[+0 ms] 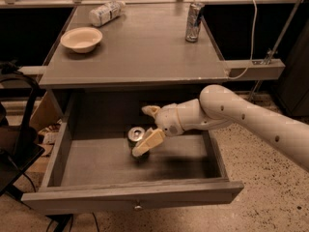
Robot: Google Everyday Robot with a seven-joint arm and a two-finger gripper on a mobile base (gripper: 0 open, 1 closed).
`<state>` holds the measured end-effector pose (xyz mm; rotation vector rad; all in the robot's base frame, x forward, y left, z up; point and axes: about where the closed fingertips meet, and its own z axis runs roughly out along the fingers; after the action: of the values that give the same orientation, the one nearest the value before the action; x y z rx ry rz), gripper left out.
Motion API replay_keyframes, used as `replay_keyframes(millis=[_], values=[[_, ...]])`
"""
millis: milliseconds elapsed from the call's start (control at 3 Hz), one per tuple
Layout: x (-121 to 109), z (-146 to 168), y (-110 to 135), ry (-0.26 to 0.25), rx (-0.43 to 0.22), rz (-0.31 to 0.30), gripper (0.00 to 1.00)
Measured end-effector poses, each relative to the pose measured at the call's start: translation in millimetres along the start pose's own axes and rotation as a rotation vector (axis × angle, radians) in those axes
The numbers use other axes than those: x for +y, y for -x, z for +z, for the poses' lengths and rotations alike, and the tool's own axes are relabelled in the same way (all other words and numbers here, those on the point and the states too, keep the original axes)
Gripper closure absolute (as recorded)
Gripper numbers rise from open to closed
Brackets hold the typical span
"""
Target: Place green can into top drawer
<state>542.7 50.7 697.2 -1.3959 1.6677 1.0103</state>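
Table (145, 57): you see its grey top whole. The far edge runs along a rail, and everything under the top is in deep shadow.

Top drawer (87, 199): pulled fully out below the table top, floor exposed. Its back wall is lost in the dark behind the fingers.

Arm (251, 117): white, and it enters from your right, cut off by the frame edge. The wrist reaches in over the drawer's right wall.

Gripper (150, 127): inside the drawer, low over the floor, left of centre. Its fingers (148, 143) are spread apart. One points up and back toward the shadow, the other slants down and forward. They pinch nothing.

Bowl (81, 38): on the table top, well beyond and left of the fingers.

Plastic bottle (106, 12): lying on its side, farther back than the bowl; its label cannot be read.

Slim silver-blue can (194, 21): upright on the table top, beyond and right of the fingers.

Green can (135, 133): upright on the drawer floor, just left of the fingers. The lower finger crosses in front of its right side. Only the silver top shows clearly; the body is dark and mostly covered. Whether that finger touches it, you cannot tell.

Knob (138, 207): small, at the centre of the front panel, directly in front of the fingers.
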Motion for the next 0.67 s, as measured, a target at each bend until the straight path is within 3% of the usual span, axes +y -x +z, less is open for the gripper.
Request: replay_keyframes(millis=[333,667], values=[[19.5,-20.4,28.2,0.012,0.027,-0.076,0.0],[51.5,-45.5,68.0,0.029,0.121,-0.163,0.0]])
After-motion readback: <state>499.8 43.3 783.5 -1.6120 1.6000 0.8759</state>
